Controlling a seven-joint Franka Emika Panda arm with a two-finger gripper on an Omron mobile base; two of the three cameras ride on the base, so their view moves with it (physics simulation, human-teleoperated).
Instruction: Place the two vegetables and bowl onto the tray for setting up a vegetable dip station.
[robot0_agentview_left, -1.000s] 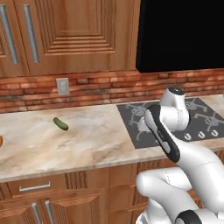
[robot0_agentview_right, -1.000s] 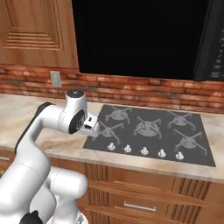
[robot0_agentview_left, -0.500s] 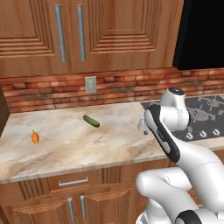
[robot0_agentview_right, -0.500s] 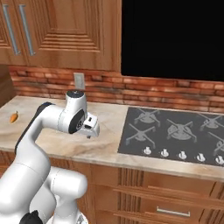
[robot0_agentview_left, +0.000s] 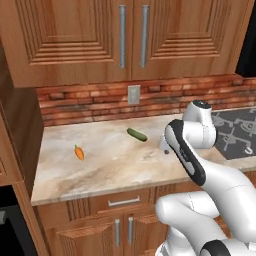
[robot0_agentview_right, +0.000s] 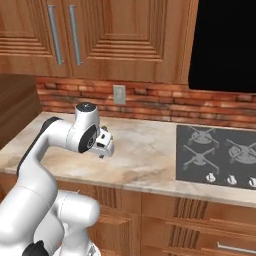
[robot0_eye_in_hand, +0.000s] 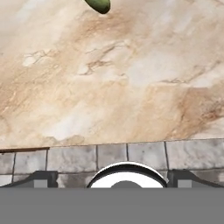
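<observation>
Since the earlier pictures both base views have slid sideways along the counter (robot0_agentview_left: 115, 167): the stovetop (robot0_agentview_right: 220, 155) that sat under the arm now lies off to the right, and more of the marble stretch to its left has come into sight, so the camera has moved rather than the vegetables. The carrot (robot0_agentview_left: 79, 152), which was at the far left edge half a second ago, now shows well inside the left base view, lying on the marble with its green top pointing toward the brick wall (robot0_agentview_left: 100, 102). The cucumber (robot0_agentview_left: 136, 134) lies further back and to the right of it, well apart from the carrot and nearer the wall, below the wall socket (robot0_agentview_left: 133, 94). In the hand view the end of the cucumber (robot0_eye_in_hand: 98, 5) peeps in at the top edge, with bare marble below it.

The gripper (robot0_agentview_right: 106, 145) hangs above the counter, to the right of the cucumber and not touching it. Its jaws stand spread wide with nothing between them. In the left base view the gripper (robot0_agentview_left: 164, 146) is mostly hidden behind the forearm. Wooden cabinets (robot0_agentview_left: 130, 35) with long metal handles hang above the wall.
</observation>
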